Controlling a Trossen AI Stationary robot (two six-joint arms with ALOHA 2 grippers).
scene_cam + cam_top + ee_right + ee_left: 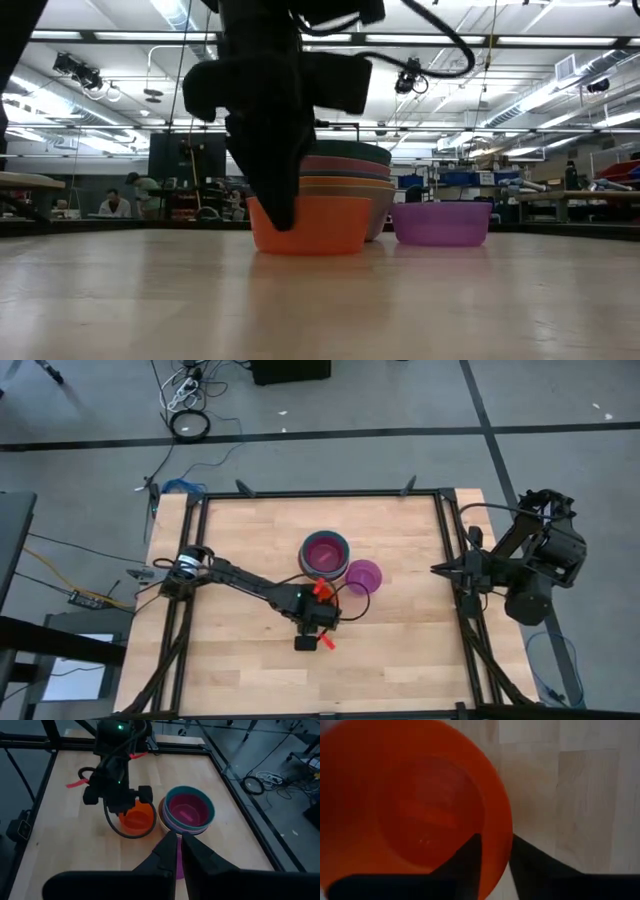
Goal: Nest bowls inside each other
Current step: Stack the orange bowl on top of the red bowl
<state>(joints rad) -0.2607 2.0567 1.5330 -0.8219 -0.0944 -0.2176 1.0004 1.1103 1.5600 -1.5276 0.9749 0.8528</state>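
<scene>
Wooden table (240, 670) carries bowl stack (325, 552), purple bowl (363, 576), red-orange bowl (137, 817).

Left hand (131, 806) over red-orange bowl (136, 820) beside stacked bowls (187, 811).

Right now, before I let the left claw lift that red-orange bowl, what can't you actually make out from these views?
- Red-orange bowl, high view: almost wholly hidden under the left claw.
- Its near rim, low view: partly covered by the arm.
- Left wrist view: fingers straddle the bowl's rim; whether they pinch it isn't clear.
- Stack: the magenta bowl and rims below it show from above; lower bowls' insides are mostly hidden.
- Purple bowl, right wrist view: blocked by the right claw.
</scene>
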